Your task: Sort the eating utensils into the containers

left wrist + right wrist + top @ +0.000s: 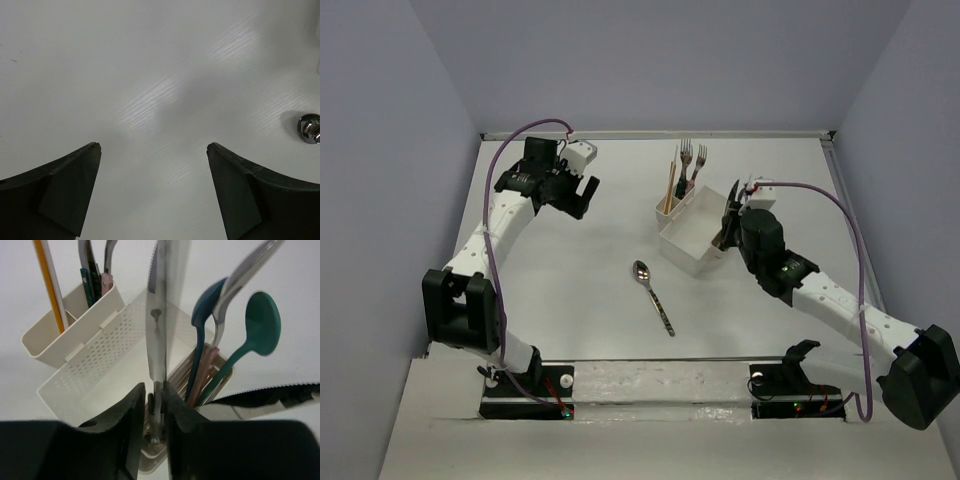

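Note:
The white caddy [682,238] stands right of the table's middle. Its far slot holds forks [692,158] and chopsticks [670,188]. In the right wrist view the near slot [165,455] holds a teal spoon [260,325], a dark blue spoon [207,305] and pink-handled pieces. A knife [157,325] stands upright in that slot between the fingers of my right gripper [155,390], which are open, with a narrow gap beside the knife's handle. A metal spoon [653,296] lies on the table in front of the caddy. My left gripper [154,147] hangs open over bare table at the far left, empty.
The caddy's wide perforated middle compartment [95,370] has nothing in it. An orange chopstick [50,290] and dark fork handles [92,275] lean in the far slot. The loose spoon's bowl [310,128] shows at the right edge of the left wrist view. Walls close in the table.

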You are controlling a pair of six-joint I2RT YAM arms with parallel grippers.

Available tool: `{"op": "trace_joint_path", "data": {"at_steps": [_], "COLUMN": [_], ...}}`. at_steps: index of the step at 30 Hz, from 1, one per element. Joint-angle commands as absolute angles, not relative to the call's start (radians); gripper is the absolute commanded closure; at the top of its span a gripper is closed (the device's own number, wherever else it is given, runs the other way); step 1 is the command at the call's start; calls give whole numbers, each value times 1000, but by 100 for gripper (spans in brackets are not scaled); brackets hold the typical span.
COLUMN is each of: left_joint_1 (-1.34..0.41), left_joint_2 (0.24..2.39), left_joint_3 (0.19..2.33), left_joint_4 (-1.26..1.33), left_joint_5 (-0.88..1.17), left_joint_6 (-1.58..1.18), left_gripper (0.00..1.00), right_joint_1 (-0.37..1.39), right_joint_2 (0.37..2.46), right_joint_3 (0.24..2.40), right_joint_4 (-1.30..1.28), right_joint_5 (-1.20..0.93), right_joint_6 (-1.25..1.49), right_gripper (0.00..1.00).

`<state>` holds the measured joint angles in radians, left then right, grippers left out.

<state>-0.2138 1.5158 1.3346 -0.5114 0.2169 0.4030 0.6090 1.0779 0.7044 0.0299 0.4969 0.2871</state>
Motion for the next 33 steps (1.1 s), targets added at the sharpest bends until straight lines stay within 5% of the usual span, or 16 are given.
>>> {"op": "trace_joint_path", "data": {"at_steps": [1,7,16,21,26,33], "left_joint_1": [-212,-210,-195,-160,-108,-68], "left_joint_2": [1479,1470,1447,1399,1309,1210], "left_joint_3": [1328,1322,1302,1252,1157,1042], "left_joint_4": [-491,-492,-483,-451,-416,-390], "left_joint_5": [213,212,198,183,176,184], "left_joint_6": [405,408,407,384,373,370], "left_gripper": [1,1,1,1,1,1], "right_joint_1": [607,607,607,771,1046,1058], "right_joint_2": [1075,1034,983,1153,1391,1518], "right_joint_3": [758,856,1167,1322,1377,1319], "right_joint_4": [45,-95,-342,-518,-626,-643], "right_joint_5": [499,506,381,322,293,176], "right_joint_6": [262,212,193,210,146,245], "right_gripper": [53,42,44,50,44,35]}}
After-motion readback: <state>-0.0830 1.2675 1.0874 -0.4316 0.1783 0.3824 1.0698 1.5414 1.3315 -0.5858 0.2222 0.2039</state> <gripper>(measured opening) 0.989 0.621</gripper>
